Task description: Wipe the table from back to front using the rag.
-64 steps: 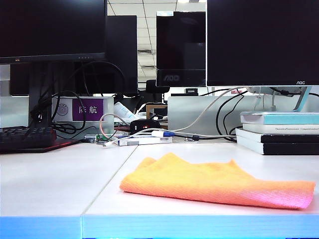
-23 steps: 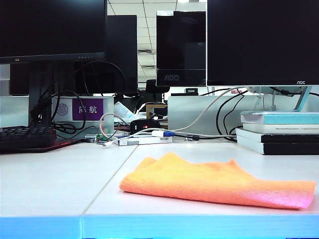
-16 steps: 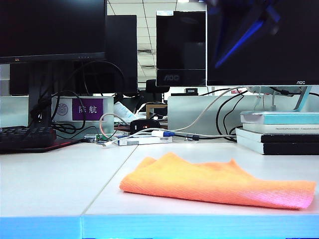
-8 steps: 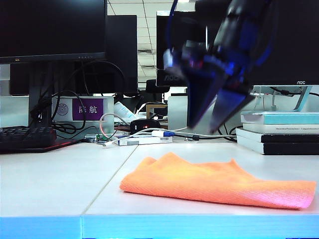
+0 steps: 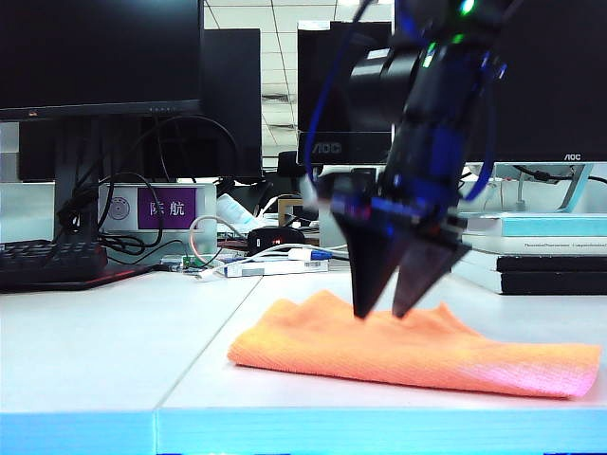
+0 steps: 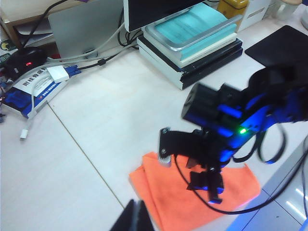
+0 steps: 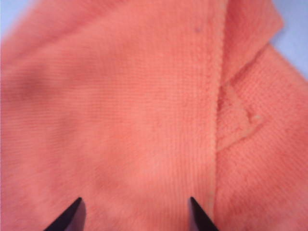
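Right gripper is seen pointed down with jaws spread apart, fingertips at or just above the rag, nothing gripped. The rag lies flat directly beneath it on the table, near the front edge. Left gripper is seen only as dark tips beside the rag; it is shut, holding nothing.

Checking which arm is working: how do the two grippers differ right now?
The right gripper is open, its tips down at the rag; the left gripper appears shut, holding nothing. In the exterior view the right gripper is over the rag's back part, while the left gripper shows only in its own wrist view, raised above the table. Both have dark fingers.
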